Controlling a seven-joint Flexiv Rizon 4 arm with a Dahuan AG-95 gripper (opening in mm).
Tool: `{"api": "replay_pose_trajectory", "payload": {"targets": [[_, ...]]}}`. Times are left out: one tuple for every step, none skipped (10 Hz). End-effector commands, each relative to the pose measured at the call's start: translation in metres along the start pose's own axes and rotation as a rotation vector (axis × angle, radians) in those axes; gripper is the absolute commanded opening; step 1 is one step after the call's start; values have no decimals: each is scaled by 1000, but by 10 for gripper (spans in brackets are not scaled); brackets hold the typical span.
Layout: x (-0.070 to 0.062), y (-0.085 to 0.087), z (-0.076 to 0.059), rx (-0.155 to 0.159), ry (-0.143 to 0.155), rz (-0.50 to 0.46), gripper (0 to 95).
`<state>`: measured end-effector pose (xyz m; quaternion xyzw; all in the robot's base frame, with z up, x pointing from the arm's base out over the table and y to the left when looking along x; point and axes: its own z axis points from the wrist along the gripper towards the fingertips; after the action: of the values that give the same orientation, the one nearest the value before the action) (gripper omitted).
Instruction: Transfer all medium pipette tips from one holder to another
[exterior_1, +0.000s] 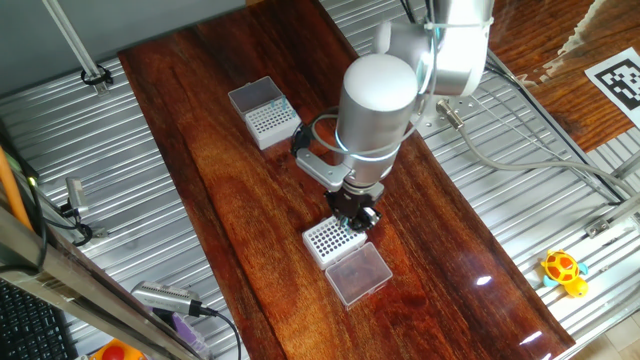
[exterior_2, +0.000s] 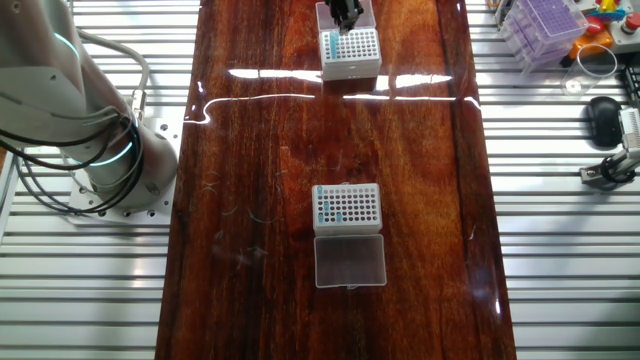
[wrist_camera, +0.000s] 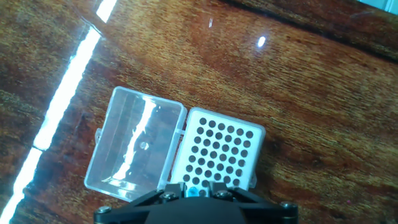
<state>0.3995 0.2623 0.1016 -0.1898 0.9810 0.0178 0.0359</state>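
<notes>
The holder with bold dark holes (wrist_camera: 217, 152) lies just below my gripper (wrist_camera: 194, 186), its clear lid (wrist_camera: 134, 149) open beside it. The jaws stand close together on a teal pipette tip (wrist_camera: 193, 190) over the rack's near edge. In one fixed view the gripper (exterior_1: 357, 212) hovers over this rack (exterior_1: 333, 240); in the other it (exterior_2: 347, 12) is above the same rack (exterior_2: 350, 50). The holder with fine grey dots (exterior_1: 268, 118) stands apart with teal tips (exterior_2: 336, 206) in its left part (exterior_2: 347, 205).
The fine-dot rack's frosted lid (exterior_2: 350, 260) lies open next to it. The bold-hole rack's lid (exterior_1: 358, 272) lies toward the table's front. Metal slatted benches flank the wooden table (exterior_1: 250, 220). A purple rack (exterior_2: 545, 25) and a yellow toy (exterior_1: 563, 270) sit off the table.
</notes>
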Motion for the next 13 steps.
{"api": "replay_pose_trajectory", "payload": {"targets": [[5, -26, -6, -6, 6, -69, 0], [13, -49, -10, -9, 13, -107, 0], [22, -73, -12, -14, 17, -148, 0], [29, -91, -14, -21, 21, -178, 0], [37, -110, -18, -26, 27, -207, 0], [41, -116, -20, -27, 33, -213, 0], [43, -117, -21, -18, 40, -212, 0], [43, -117, -21, -14, 43, -207, 0], [43, -117, -21, -13, 37, -201, 0], [43, -117, -21, -7, 41, -134, 0], [43, -117, -21, 19, 53, -57, 0], [43, -117, -21, 47, 63, 26, 0], [43, -117, -21, 45, 59, 74, 0]]}}
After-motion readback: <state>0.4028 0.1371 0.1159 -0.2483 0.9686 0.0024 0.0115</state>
